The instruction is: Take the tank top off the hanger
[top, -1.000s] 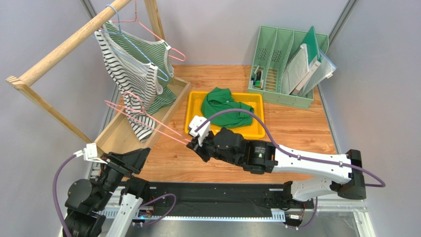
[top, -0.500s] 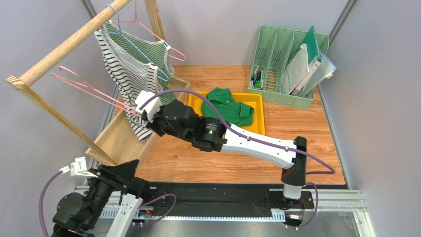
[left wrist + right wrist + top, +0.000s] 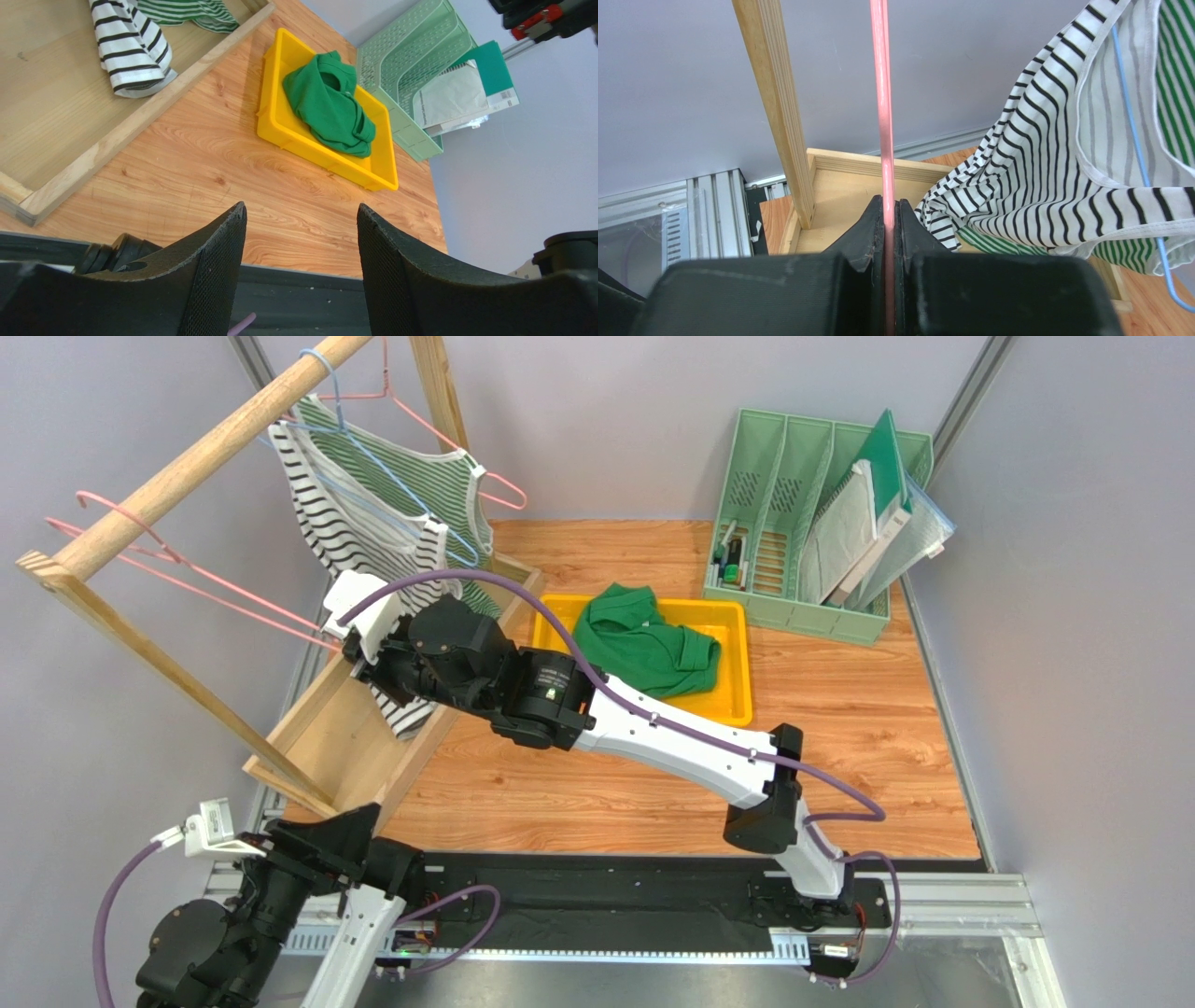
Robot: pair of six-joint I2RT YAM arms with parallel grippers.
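**Ann:** At ten o'clock, right tool (image 3: 891, 210) is clamped on the bare pink hanger (image 3: 880, 105), hook by the rail (image 3: 197, 455); left tool (image 3: 300, 210) released, empty.

**Ben:** Striped tank top (image 3: 368, 546) hangs at eleven. I'd tip the hook over the rail, then lower gently.

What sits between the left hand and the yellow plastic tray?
Nothing: just bare wood-grain tabletop between the left hand and the yellow plastic tray, per the left wrist view.

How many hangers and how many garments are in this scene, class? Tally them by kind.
Hangers: 3 (pink hanger, second pink hanger, blue hanger)
Garments: 3 (black-striped top, green-striped top, plain green garment)
Total: 6
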